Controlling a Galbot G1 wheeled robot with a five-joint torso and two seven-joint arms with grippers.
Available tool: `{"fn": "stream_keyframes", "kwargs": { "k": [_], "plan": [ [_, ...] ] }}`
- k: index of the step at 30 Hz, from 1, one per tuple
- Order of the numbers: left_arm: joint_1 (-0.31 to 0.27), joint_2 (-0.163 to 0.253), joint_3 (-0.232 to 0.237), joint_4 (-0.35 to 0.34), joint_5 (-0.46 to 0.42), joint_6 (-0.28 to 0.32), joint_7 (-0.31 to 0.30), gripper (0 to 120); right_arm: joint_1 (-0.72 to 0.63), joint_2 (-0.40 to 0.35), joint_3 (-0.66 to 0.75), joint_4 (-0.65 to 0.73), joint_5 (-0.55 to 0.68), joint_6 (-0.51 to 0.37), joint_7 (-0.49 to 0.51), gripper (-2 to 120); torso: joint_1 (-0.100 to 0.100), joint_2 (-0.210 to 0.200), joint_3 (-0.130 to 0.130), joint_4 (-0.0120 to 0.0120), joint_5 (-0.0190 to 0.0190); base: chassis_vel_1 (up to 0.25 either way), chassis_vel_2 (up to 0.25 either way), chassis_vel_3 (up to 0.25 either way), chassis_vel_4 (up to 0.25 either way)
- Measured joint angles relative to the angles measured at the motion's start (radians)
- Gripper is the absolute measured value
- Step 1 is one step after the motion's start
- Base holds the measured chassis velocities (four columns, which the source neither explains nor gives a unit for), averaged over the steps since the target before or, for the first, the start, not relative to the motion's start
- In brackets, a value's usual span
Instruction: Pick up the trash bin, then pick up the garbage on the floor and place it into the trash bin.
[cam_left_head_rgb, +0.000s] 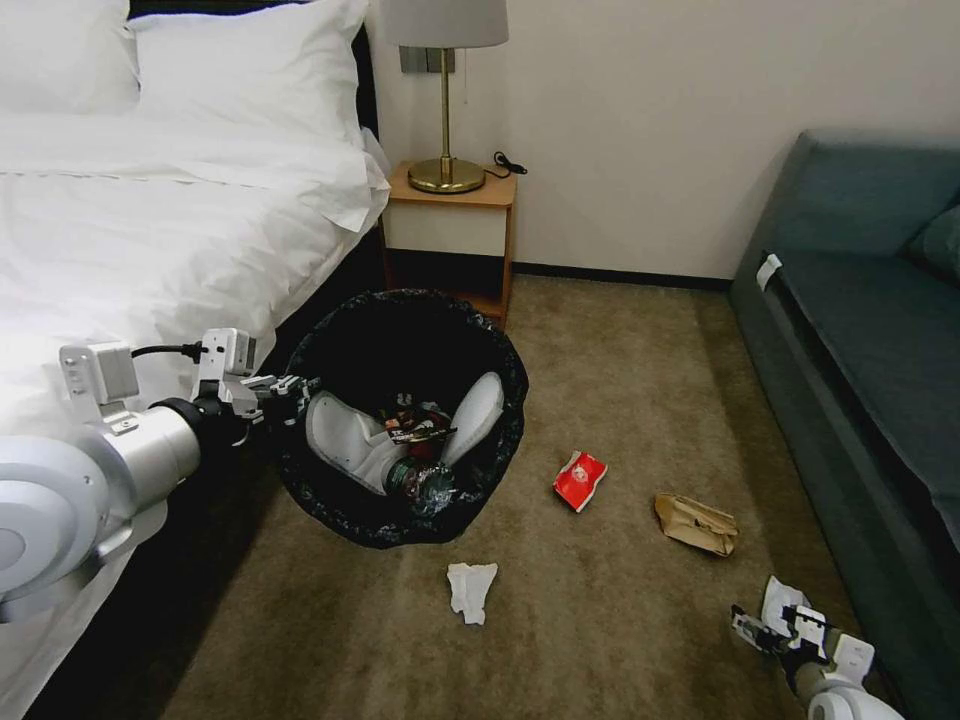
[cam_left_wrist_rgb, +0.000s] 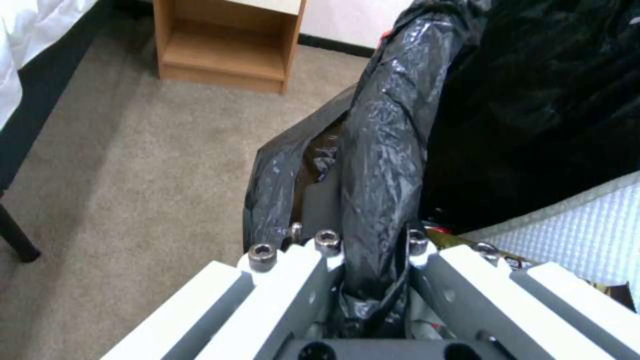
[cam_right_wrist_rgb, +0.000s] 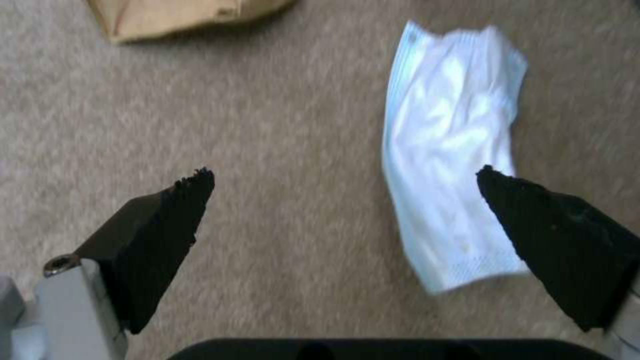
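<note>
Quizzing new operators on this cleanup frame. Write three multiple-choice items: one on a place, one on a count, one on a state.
1. The red packet lies:
A) inside the trash bin
B) on the carpet between the bin and the brown paper bag
C) on the nightstand

2. The white slippers in the bin number:
A) one
B) two
C) four

3. The right end effector is:
A) open above the carpet
B) shut on the brown paper bag
C) shut on the red packet

Answers:
1. B, it rests on bare carpet between them.
2. B, two white slippers lean inside the bin.
3. A, its fingers stand wide apart, gripping nothing.
</note>
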Motion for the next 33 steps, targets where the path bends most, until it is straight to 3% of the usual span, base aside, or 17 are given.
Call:
{"fn": "stream_keyframes", "kwargs": {
  "k": [11,33],
  "plan": [
    [0.006,-0.003,-0.001,-0.003,0.002,0.000,0.003,1,0.067,-0.038,0.003,-0.069,0.019,-0.004,0.010,100,0.000,0.000,0.000,0.0001,-0.0003,0.000,0.000,0.000,0.000],
    [0.007,0.004,0.000,-0.002,0.001,0.000,0.006,1,0.189,-0.015,-0.008,-0.260,0.016,0.002,0.028,100,0.000,0.000,0.000,0.0000,-0.0001,0.000,0.000,0.000,0.000]
  ]
}}
